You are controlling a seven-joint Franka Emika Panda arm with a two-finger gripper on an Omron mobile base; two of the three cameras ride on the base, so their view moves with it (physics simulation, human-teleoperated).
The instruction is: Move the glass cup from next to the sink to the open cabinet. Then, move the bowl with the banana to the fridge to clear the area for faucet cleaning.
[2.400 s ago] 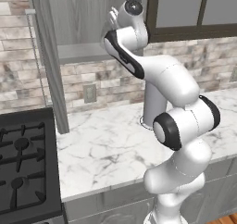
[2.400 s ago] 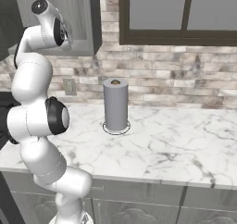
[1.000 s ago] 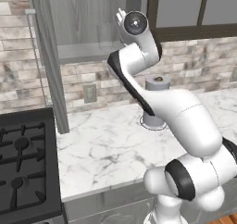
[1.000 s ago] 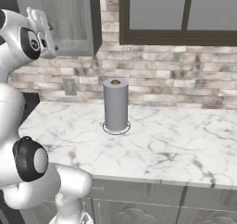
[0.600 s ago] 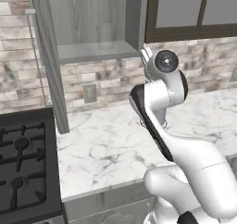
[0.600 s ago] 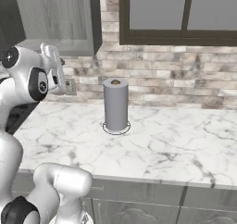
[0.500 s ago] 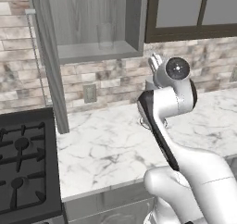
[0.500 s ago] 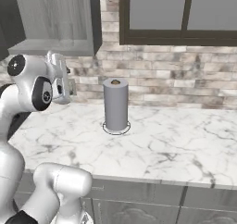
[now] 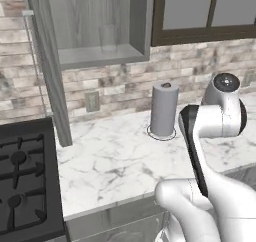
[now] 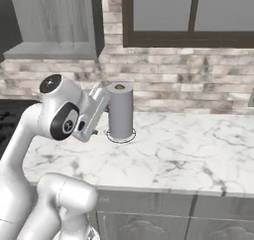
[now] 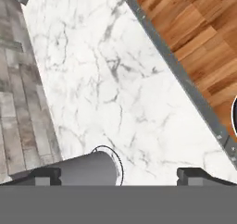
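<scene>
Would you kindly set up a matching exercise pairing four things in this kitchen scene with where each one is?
Things:
1. glass cup
2. paper towel roll
3. stove
4. wall outlet

Places:
A. left end of the counter
B. upright on the marble counter
C. brick wall under the cabinet
D. on the open cabinet shelf

Pairs: 1-D, 2-B, 3-A, 4-C

A grey cylindrical paper towel roll (image 9: pixel 164 109) stands upright on the white marble counter (image 9: pixel 115 161). Left of the roll lies a black gas stove (image 9: pixel 22 183); behind it, a grey brick backsplash (image 9: pixel 125 86).
</scene>
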